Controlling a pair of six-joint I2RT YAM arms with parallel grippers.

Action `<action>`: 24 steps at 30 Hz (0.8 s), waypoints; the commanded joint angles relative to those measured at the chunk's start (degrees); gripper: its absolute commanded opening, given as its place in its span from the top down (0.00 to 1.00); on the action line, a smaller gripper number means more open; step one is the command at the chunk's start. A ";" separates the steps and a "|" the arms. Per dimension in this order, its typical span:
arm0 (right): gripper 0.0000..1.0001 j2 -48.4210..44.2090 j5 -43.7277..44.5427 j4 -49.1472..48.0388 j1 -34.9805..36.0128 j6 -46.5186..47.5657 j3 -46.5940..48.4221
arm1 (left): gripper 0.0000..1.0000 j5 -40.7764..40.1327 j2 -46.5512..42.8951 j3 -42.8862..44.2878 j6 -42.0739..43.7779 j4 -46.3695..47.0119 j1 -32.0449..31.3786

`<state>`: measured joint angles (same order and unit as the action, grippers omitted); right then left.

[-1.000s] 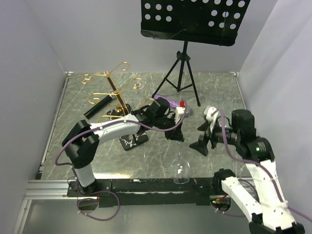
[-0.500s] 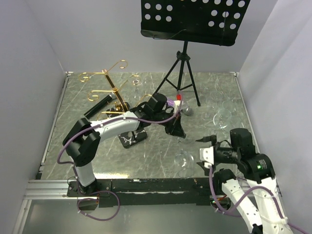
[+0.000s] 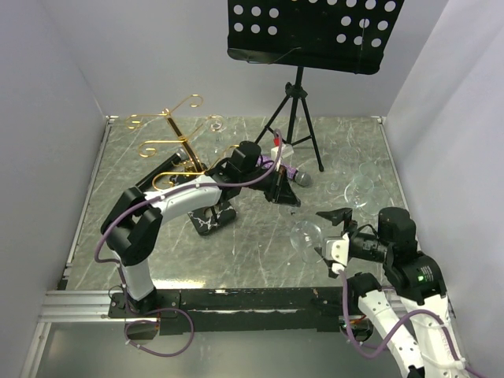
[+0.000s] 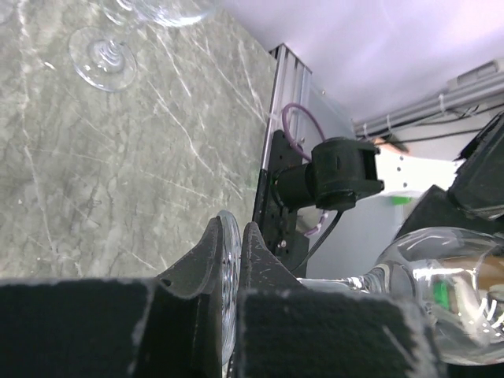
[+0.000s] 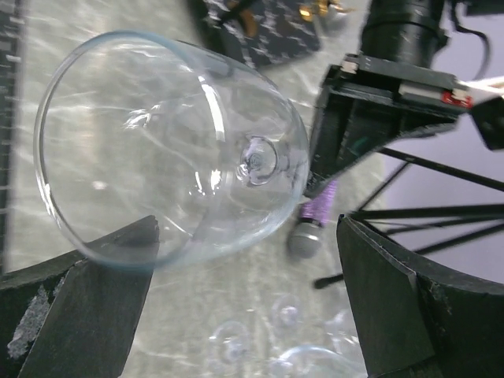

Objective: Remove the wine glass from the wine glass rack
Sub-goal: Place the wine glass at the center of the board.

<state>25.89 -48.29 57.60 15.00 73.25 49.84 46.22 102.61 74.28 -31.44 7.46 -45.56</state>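
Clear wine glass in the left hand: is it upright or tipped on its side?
Tipped sideways. The clear wine glass has its foot pinched in the left hand, rim facing the open right hand.

Left gripper (image 3: 288,198) grips wine glass (image 3: 305,235) — bowl beside wide-spread right gripper (image 3: 325,233)

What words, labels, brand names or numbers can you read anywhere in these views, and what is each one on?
No readable text in any view.
White-and-red patch by the left arm's wrist: too small and blurred to read.
Music stand: only punched holes, no lettering.
Wine glass: clear, no print seen.
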 commanded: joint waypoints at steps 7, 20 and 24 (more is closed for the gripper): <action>0.00 -11.11 1.71 -13.28 0.82 8.05 -8.87 | 0.99 0.72 0.93 -0.01 -6.44 5.72 2.67; 0.00 -7.96 -4.87 -12.00 0.90 6.89 -3.17 | 0.99 0.80 2.07 0.51 -7.14 6.42 2.05; 0.00 -7.52 -6.29 -7.16 0.90 13.84 -2.91 | 0.99 0.72 2.42 0.95 -7.41 6.42 2.05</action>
<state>18.26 -49.17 47.07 15.40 79.57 43.20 46.46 103.90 74.26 -37.52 10.92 -44.56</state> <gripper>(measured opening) 0.997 0.069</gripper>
